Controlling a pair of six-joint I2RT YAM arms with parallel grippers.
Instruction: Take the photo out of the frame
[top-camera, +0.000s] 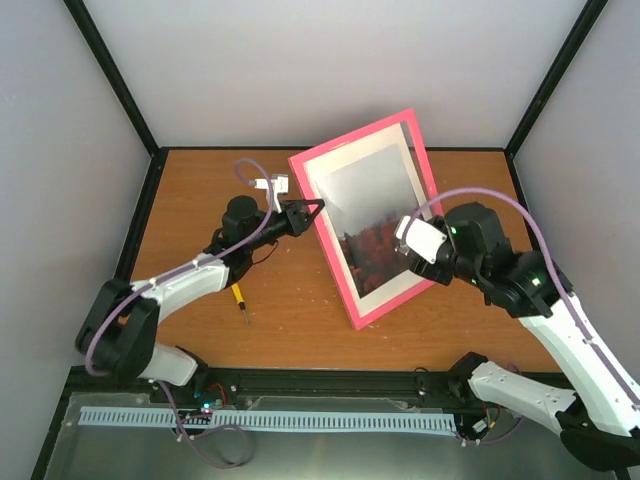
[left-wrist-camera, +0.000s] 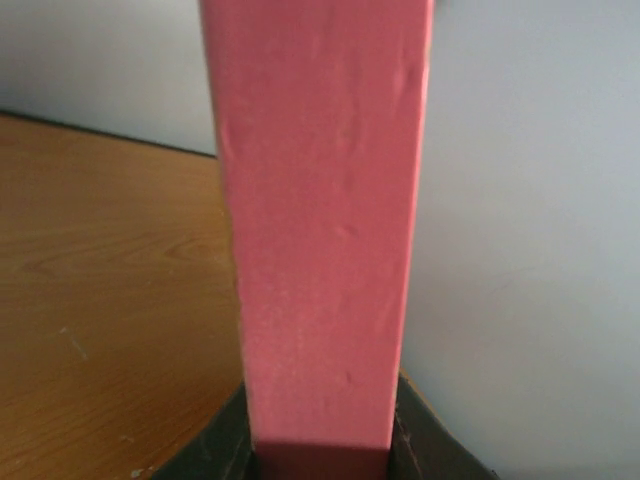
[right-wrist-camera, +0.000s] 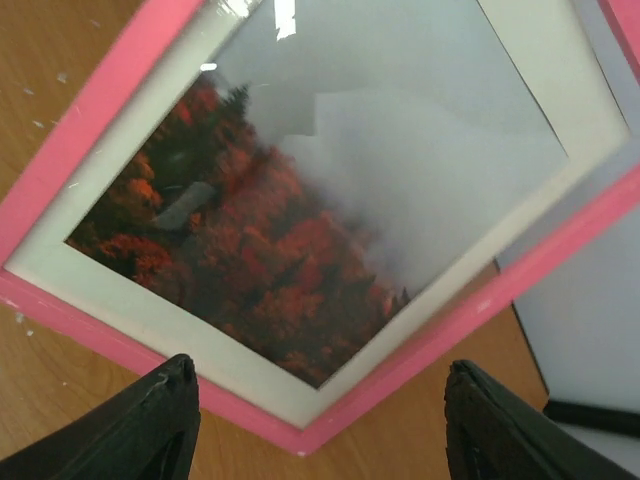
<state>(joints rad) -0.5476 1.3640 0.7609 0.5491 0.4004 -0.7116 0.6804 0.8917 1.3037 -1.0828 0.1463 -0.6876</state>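
You have even, diffuse light in the top view; shadows on the worktop (top-camera: 200, 190) are faint. Your left wrist view is blurred, the frame (left-wrist-camera: 320, 220) too close to focus. Your right wrist view carries white glare over the photo's (right-wrist-camera: 270, 260) upper part.

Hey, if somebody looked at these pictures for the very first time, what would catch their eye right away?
The bright pink frame grabs the eye first, tilted up over the middle of the wooden table, with the left gripper clamped on its edge. Inside it, the photo of red-orange forest under grey mist stands out, and the right gripper hangs open just in front of it.
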